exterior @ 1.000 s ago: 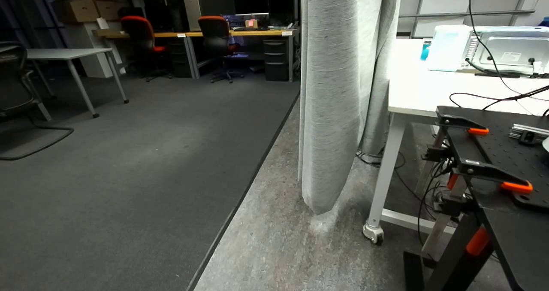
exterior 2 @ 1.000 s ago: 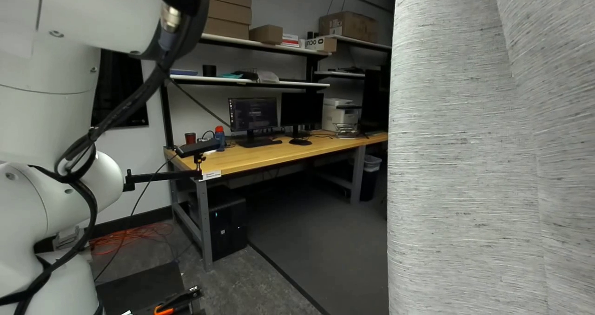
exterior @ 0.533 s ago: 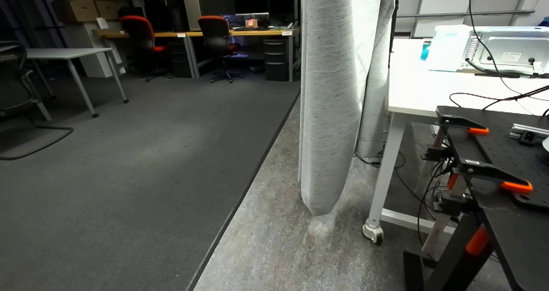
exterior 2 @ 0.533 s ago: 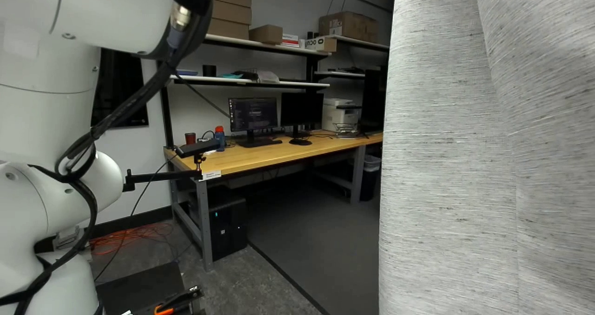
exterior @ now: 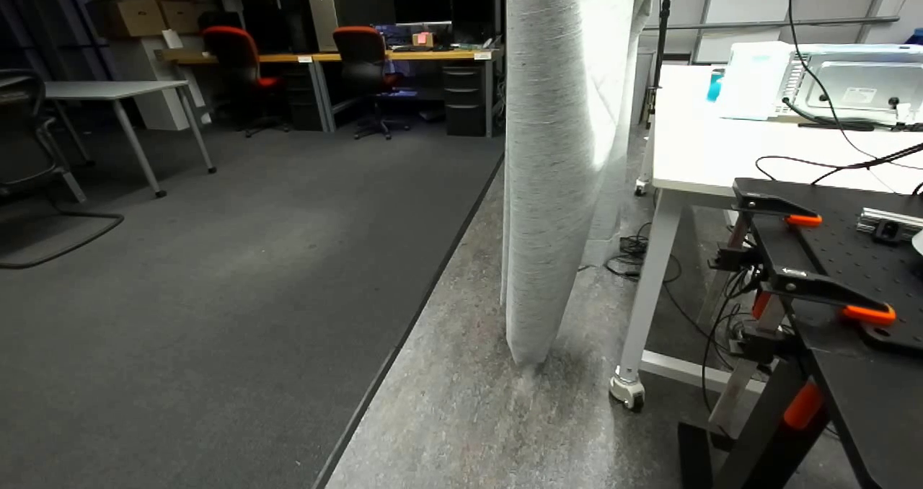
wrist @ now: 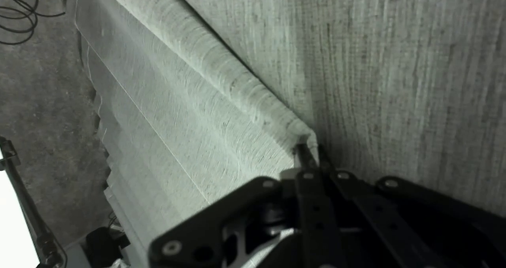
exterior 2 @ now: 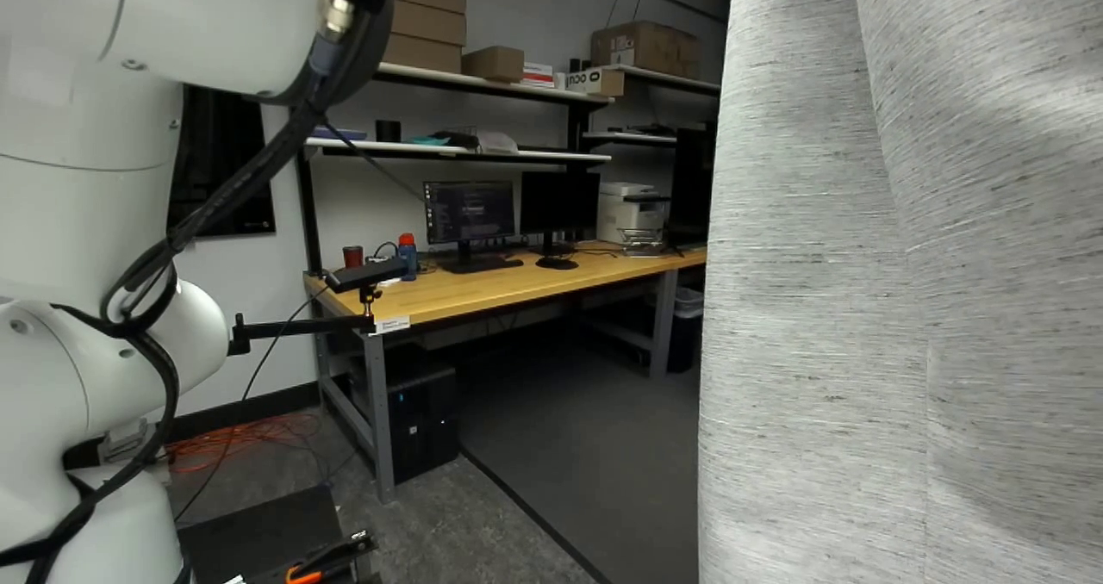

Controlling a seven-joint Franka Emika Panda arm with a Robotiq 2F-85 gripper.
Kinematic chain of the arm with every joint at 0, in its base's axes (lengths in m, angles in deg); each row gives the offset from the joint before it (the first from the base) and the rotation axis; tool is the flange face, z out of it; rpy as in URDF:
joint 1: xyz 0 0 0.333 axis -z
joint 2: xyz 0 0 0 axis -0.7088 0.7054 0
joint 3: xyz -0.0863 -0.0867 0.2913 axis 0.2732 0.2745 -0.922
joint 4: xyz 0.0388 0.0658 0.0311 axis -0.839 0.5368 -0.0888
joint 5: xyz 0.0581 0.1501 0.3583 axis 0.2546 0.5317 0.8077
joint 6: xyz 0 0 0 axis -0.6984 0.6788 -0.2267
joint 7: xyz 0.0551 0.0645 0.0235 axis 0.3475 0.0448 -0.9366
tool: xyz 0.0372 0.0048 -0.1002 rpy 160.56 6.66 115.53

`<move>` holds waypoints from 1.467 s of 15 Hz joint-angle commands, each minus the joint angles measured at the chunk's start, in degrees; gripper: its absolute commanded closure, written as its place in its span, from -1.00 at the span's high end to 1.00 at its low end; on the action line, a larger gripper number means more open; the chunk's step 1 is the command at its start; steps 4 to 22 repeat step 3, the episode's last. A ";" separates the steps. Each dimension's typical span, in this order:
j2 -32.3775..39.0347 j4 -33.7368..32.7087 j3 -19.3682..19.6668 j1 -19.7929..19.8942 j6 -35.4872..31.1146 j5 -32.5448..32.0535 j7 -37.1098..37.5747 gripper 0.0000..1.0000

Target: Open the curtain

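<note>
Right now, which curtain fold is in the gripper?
The narrow curtain fold slanting from the wrist view's upper left into the gripper. Its end is pinched; the broad cloth to its right and the paler cloth to its left aren't.

The black, two-fingered tool [wrist: 312, 152] pinches a fold of the light grey-white woven fabric curtain [wrist: 237, 90], which spreads on both sides. Its wavy hem shows against the mottled grey floor [wrist: 45, 90]; a thin, looped black cable [wrist: 35, 13] lies at upper left, a slim black pole [wrist: 30, 209] at lower left.
</note>
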 commanded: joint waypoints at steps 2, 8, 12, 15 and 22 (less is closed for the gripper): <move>-0.30 -2.05 -0.84 1.28 1.97 1.79 -1.50 -0.99; -0.33 -2.08 -0.85 1.30 2.14 1.85 -1.69 -0.99; -0.33 -2.08 -0.85 1.30 2.14 1.85 -1.69 -0.99; -0.33 -2.08 -0.85 1.30 2.14 1.85 -1.69 -0.99; -0.33 -2.08 -0.85 1.30 2.14 1.85 -1.69 -0.99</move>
